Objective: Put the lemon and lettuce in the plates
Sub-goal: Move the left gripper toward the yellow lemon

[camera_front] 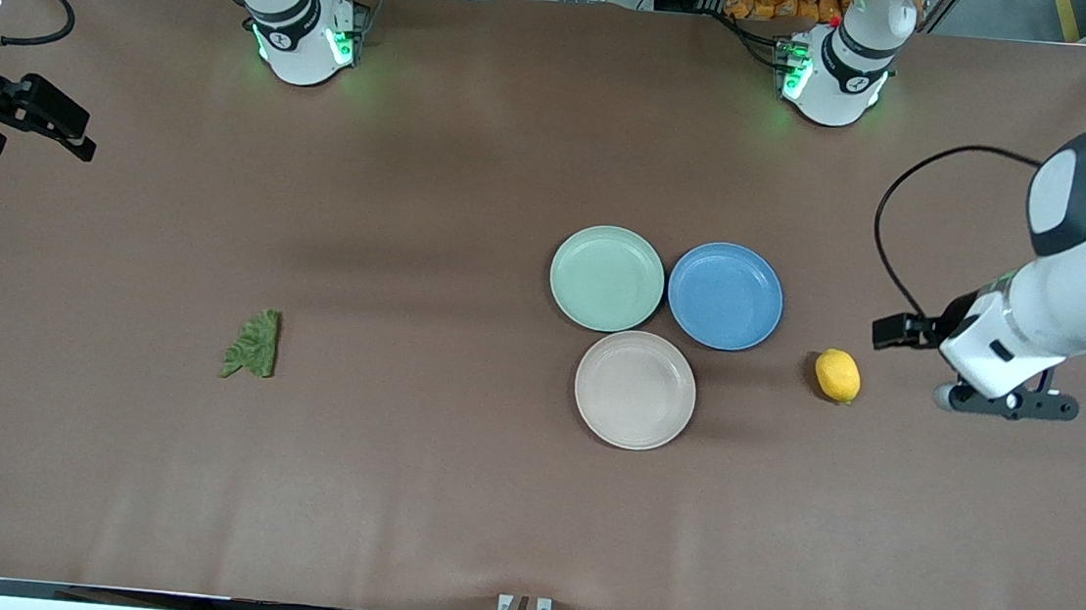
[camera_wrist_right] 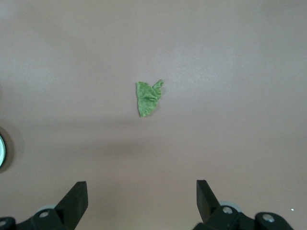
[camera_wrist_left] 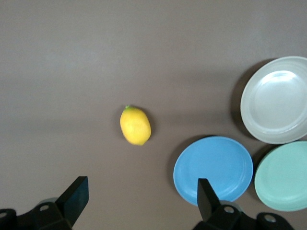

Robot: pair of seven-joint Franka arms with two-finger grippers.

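Note:
The yellow lemon [camera_front: 837,375] lies on the brown table beside the blue plate, toward the left arm's end; it also shows in the left wrist view [camera_wrist_left: 135,125]. The dark green lettuce [camera_front: 254,346] lies flat toward the right arm's end, and shows in the right wrist view [camera_wrist_right: 148,98]. The mint green plate [camera_front: 606,278] and the pinkish-white plate [camera_front: 635,390] sit empty mid-table. My left gripper [camera_front: 1011,403] hovers open and empty beside the lemon [camera_wrist_left: 141,191]. My right gripper [camera_front: 38,118] hovers open and empty at the table's right-arm end [camera_wrist_right: 141,189].
A blue round plate [camera_front: 725,295] touches the mint plate and sits between it and the lemon, empty. The three plates cluster together. All three show in the left wrist view: blue [camera_wrist_left: 213,170], pinkish-white [camera_wrist_left: 276,99], mint [camera_wrist_left: 283,177].

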